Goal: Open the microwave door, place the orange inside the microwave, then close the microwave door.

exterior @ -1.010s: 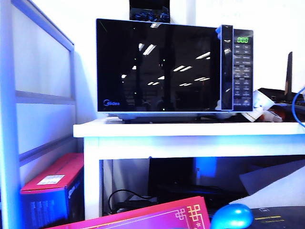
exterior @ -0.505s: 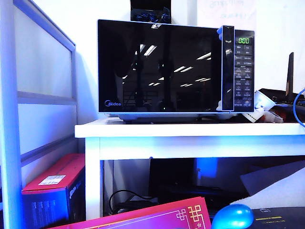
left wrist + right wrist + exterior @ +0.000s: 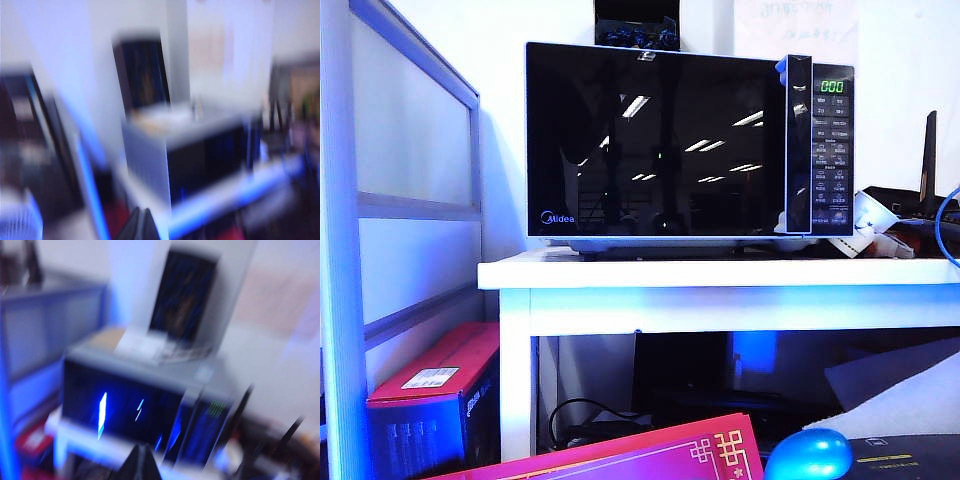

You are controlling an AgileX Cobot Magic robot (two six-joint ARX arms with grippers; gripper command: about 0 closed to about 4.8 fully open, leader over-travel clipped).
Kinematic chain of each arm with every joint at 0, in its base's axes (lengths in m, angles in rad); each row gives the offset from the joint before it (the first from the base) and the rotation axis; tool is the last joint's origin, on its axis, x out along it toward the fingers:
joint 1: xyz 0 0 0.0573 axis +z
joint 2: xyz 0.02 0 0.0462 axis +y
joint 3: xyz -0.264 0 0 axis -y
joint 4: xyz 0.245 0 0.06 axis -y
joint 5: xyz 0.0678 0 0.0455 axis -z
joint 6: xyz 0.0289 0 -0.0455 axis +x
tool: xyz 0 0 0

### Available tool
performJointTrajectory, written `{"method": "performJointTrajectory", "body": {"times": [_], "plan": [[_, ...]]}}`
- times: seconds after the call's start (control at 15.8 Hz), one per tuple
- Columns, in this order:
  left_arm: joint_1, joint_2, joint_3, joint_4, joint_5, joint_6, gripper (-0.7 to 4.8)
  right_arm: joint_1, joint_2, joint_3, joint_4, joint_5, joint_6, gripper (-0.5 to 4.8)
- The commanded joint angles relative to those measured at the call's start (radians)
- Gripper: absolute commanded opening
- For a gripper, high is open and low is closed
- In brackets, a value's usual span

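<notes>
While the microwave door (image 3: 655,140) sits closed, left gripper (image 3: 141,224) and right gripper (image 3: 141,462) (both blurred) hold jaws together.

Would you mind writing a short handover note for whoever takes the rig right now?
Left gripper: shut, empty, in the air facing the microwave; its view is blurred.
Right gripper: shut, empty, in the air in front of the microwave.
Microwave door: closed. The microwave sits on the white table.
Orange: in no view, so I cannot say whether it is inside.
Done: cannot tell.
Left: confirm where the orange is.
</notes>
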Motion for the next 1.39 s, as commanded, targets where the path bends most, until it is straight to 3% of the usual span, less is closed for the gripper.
{"method": "performJointTrajectory", "body": {"times": [0.06,0.13,0.32,0.57,0.76,0.95,1.14,1.39], "plan": [[0.002,-0.035,-0.058,-0.037,0.039,-0.025,-0.03,0.000,-0.193,-0.343,0.248,-0.050,0.075,0.00],[0.002,-0.058,-0.136,-0.035,0.052,-0.037,-0.03,0.000,-0.317,-0.564,0.423,-0.051,0.086,0.00],[0.002,-0.072,-0.322,0.017,0.159,-0.047,-0.03,-0.002,-0.500,-0.908,0.642,-0.050,0.087,0.00],[0.002,-0.082,-0.697,0.320,0.320,-0.043,-0.03,-0.002,-0.645,-1.277,0.667,-0.051,0.087,0.00],[0.002,-0.082,-1.051,0.654,0.408,-0.047,-0.03,-0.001,-0.712,-1.450,0.729,-0.042,0.154,0.00],[0.002,-0.082,-1.432,1.010,0.410,-0.066,-0.03,-0.001,-0.777,-1.585,0.794,0.002,0.259,0.00],[0.002,-0.082,-1.747,1.312,0.381,-0.069,-0.03,-0.002,-0.806,-1.672,0.793,0.013,0.275,0.00],[0.003,-0.081,-1.967,1.532,0.335,-0.069,-0.03,0.000,-0.814,-1.775,0.785,0.013,0.277,0.00]]}}
